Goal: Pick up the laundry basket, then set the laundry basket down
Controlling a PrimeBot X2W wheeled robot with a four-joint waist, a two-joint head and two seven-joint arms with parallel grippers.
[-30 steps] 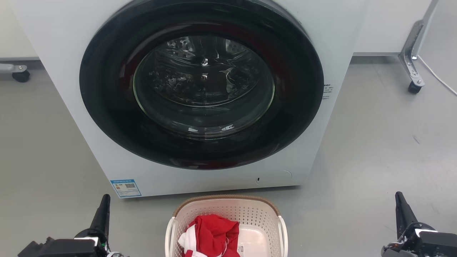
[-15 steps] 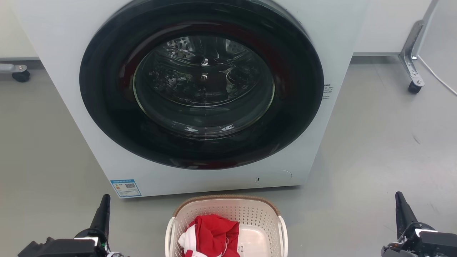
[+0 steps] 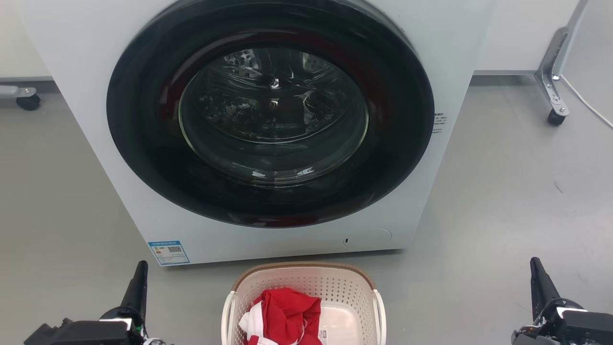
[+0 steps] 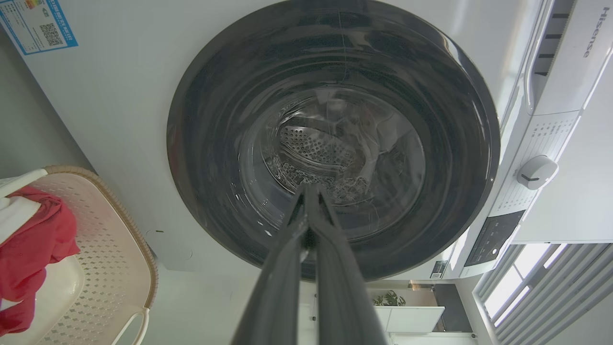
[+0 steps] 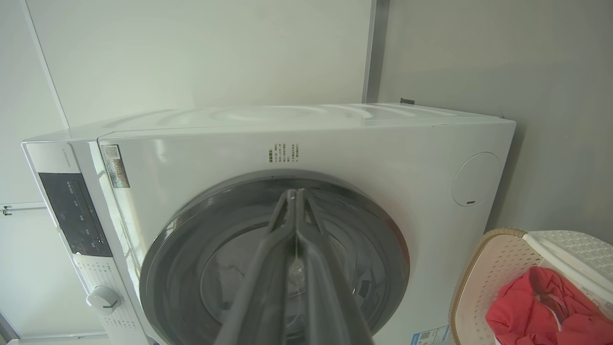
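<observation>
The cream perforated laundry basket (image 3: pixel 306 282) with a brown woven rim stands on the floor at the bottom centre of the head view, just in front of the washer, with red and white cloth (image 3: pixel 287 314) inside. It also appears at the left edge of the left wrist view, basket (image 4: pixel 110 249), and at the lower right of the right wrist view, basket (image 5: pixel 483 278). My left gripper (image 3: pixel 141 266) is shut and empty, well left of the basket. My right gripper (image 3: pixel 534 262) is shut and empty, far to its right. Both point toward the washer, as the left gripper (image 4: pixel 306 188) and right gripper (image 5: pixel 293 192) show in their wrist views.
A white front-loading washer (image 3: pixel 86 72) with a closed dark round door (image 3: pixel 270 110) rises directly behind the basket. A castor leg (image 3: pixel 553 81) stands at the back right and another castor (image 3: pixel 26 98) at the back left. Grey floor (image 3: pixel 503 191) lies on both sides.
</observation>
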